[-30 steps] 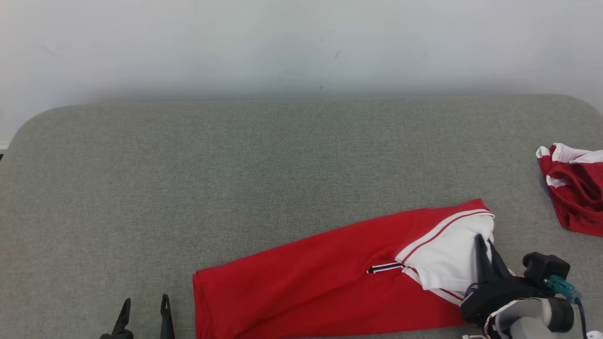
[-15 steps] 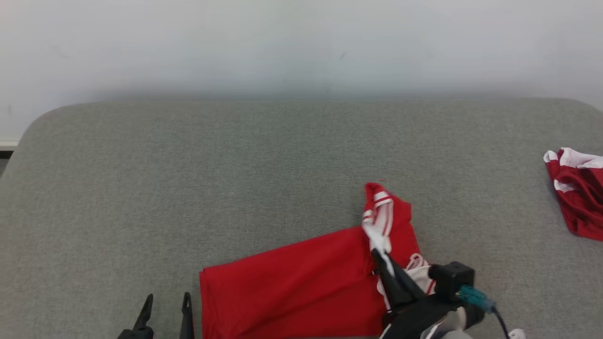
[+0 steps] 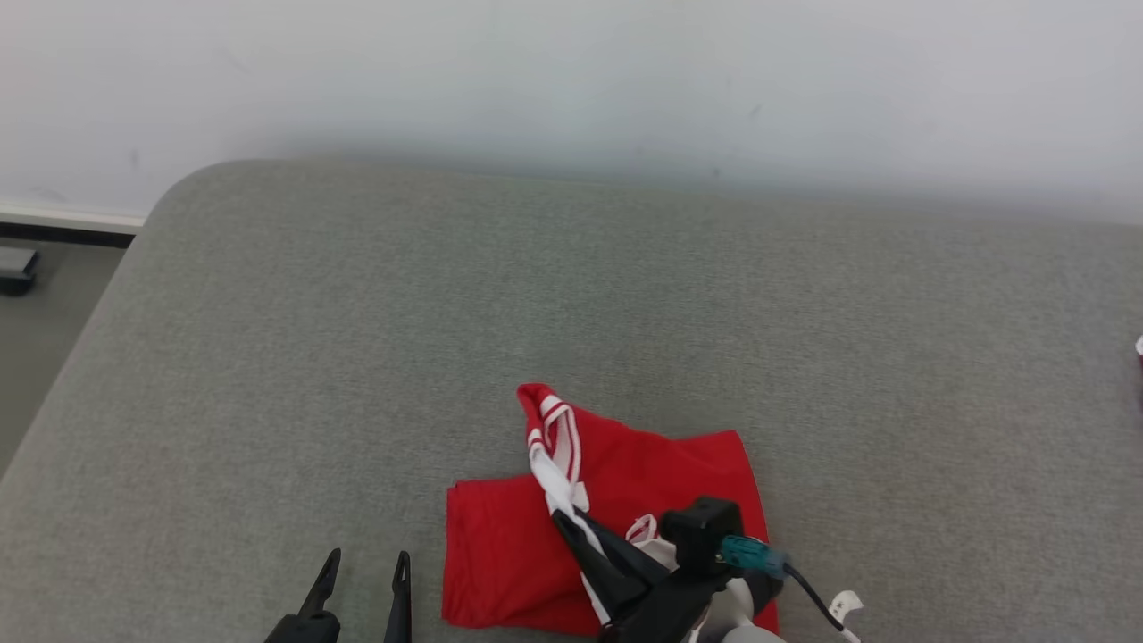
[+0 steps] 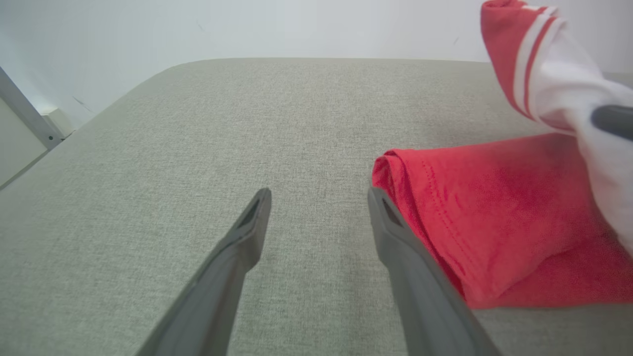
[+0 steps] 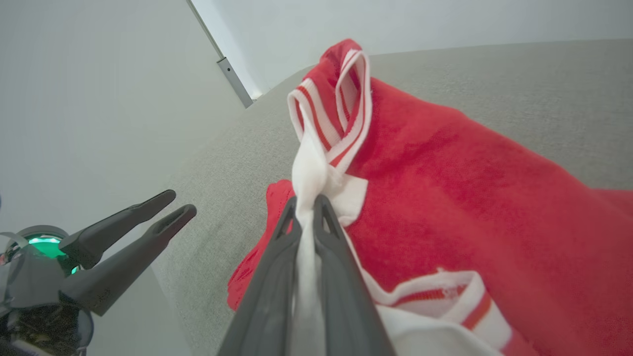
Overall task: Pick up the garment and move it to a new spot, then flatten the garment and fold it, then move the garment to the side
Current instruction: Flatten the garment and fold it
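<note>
Right gripper (image 5: 306,203) pinches the red garment (image 3: 661,464) tight.
Left gripper (image 3: 364,564) is beside it over the gray table (image 3: 357,313), fingers wide apart.

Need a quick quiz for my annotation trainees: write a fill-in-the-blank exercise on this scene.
1. The right hand is shut on a white part of the mostly ____ garment.
2. The left hand stands ____ and holds nothing.
3. The garment lies on a ____ padded surface.
4. In the head view, the left hand is to the garment's ____.
Missing words: red; open; grey; left.
</note>
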